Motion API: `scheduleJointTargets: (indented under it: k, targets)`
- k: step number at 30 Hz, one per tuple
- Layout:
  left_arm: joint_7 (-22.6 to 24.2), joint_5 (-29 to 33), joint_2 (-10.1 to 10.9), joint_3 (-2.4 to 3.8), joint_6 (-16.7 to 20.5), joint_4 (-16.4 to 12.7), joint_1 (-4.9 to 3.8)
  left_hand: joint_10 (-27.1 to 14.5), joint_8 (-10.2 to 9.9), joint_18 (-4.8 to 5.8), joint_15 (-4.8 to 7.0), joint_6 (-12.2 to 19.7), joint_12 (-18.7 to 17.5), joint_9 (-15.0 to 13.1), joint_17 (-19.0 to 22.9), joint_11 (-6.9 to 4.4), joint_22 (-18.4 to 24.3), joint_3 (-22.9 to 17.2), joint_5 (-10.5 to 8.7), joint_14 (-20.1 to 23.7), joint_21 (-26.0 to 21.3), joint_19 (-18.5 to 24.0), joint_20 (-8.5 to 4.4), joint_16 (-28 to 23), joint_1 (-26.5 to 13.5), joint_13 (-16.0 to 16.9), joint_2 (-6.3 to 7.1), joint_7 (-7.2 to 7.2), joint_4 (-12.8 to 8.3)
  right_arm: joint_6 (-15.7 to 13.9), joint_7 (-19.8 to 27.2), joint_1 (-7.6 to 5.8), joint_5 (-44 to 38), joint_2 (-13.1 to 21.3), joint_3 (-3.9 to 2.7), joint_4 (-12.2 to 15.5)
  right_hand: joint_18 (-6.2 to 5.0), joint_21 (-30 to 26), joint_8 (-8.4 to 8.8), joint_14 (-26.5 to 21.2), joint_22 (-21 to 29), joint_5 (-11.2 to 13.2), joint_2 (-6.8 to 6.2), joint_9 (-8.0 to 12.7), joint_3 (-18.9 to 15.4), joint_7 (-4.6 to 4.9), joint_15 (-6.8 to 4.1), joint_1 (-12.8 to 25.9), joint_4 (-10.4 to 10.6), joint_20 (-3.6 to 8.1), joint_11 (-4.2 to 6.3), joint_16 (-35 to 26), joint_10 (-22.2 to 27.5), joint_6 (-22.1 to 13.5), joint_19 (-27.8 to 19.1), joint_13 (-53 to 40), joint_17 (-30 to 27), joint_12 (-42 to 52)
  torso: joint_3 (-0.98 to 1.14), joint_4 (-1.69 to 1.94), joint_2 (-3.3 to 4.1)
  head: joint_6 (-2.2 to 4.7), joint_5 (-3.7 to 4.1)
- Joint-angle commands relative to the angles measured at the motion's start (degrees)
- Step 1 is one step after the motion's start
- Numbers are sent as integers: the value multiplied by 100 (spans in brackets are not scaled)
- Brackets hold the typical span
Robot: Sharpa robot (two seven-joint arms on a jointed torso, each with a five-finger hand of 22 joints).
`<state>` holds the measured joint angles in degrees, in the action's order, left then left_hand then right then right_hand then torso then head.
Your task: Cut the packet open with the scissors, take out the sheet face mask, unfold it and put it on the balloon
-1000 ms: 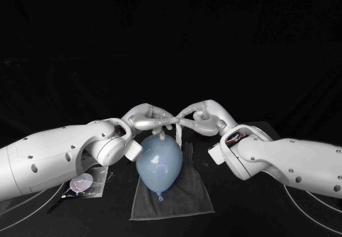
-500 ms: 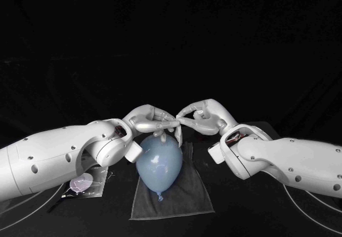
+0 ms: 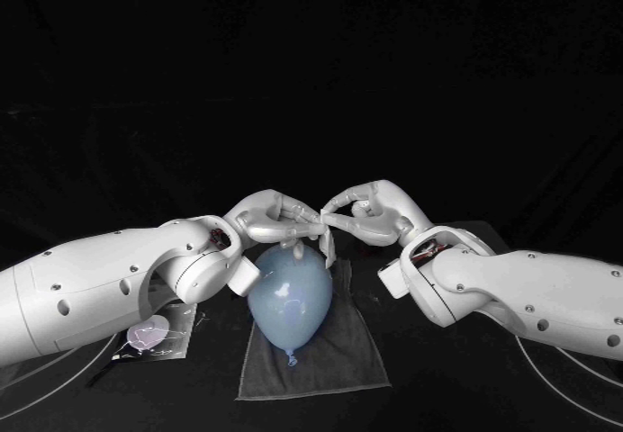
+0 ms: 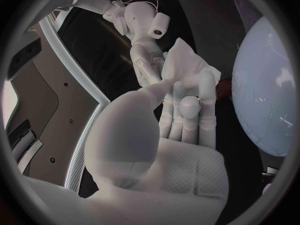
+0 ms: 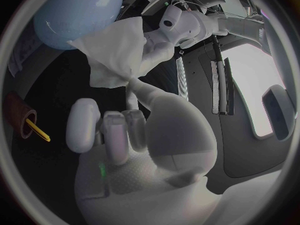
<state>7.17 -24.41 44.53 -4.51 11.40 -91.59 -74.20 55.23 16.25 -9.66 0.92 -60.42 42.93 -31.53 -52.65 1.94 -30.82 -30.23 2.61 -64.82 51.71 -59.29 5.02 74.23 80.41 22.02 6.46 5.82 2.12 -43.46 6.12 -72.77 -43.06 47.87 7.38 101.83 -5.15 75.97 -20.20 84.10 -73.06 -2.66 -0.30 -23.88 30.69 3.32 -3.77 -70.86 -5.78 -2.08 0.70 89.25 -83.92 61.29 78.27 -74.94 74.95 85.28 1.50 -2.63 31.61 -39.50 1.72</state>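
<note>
The white sheet face mask (image 3: 328, 245), still folded, hangs between my two hands above the far end of the light-blue balloon (image 3: 291, 295). My left hand (image 3: 273, 218) pinches one edge of it and my right hand (image 3: 365, 212) pinches the other, fingertips nearly touching. In the left wrist view the mask (image 4: 185, 65) stands bunched at my fingertips (image 4: 187, 92) with the balloon (image 4: 270, 85) beside it. The right wrist view has the mask (image 5: 115, 47) spreading from my thumb and fingers (image 5: 132, 87) toward the balloon (image 5: 75, 7).
The balloon lies on a grey cloth (image 3: 318, 364), knot toward me. The opened packet (image 3: 153, 335) lies under my left forearm. A brown cylinder with a yellow stick (image 5: 25, 122) is below my right hand.
The two hands have stayed about as far apart as before. The mask hung as one narrow strip over the balloon a second ago and still does.
</note>
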Motion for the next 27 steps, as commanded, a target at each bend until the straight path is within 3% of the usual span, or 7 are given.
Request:
scheduleJointTargets:
  k: [1,13,22,27]
  targets:
    - [150,19,-15,4,-36,-7,2,66,28,-86,14,10,-30,-64,-22,5,-15,-47,16,-33,30,3,-48,14,66,-7,-46,44,-7,32,58,-1,2,5,-7,8,65,35,-228,567,-14,-13,30,-449,28,-1,-40,6,-8,-12,28,21,-434,33,25,-1108,1445,29,2,-3,0,-3,-1]
    - [205,118,19,4,138,-1,3,91,73,-84,19,55,-16,-174,-104,5,-71,-239,18,-126,113,7,-60,57,14,16,-108,35,-68,152,35,-1,5,79,-7,30,64,34,-237,567,-14,-13,19,-461,37,-2,-41,19,-19,-11,29,20,-437,28,24,-1113,1444,33,0,-2,-1,-8,1]
    - [166,119,69,3,314,-6,3,-40,173,-89,37,82,204,-560,-185,1,-309,-1116,23,-225,457,100,-94,122,-406,236,65,44,-520,126,110,-1,75,193,-7,129,63,30,-247,568,-10,-13,11,-472,43,-2,-41,35,-26,-11,29,23,-436,24,20,-1112,1448,31,2,1,1,-6,-6]
    - [137,85,99,3,437,-4,3,-73,185,-89,44,81,289,-680,-222,-3,-387,-1348,25,-271,574,133,-99,160,-563,311,98,38,-645,98,164,0,112,272,-8,191,65,36,-254,568,-18,-12,3,-482,42,-2,-41,57,-24,-11,29,22,-437,21,25,-1114,1447,32,0,2,4,-4,-5]
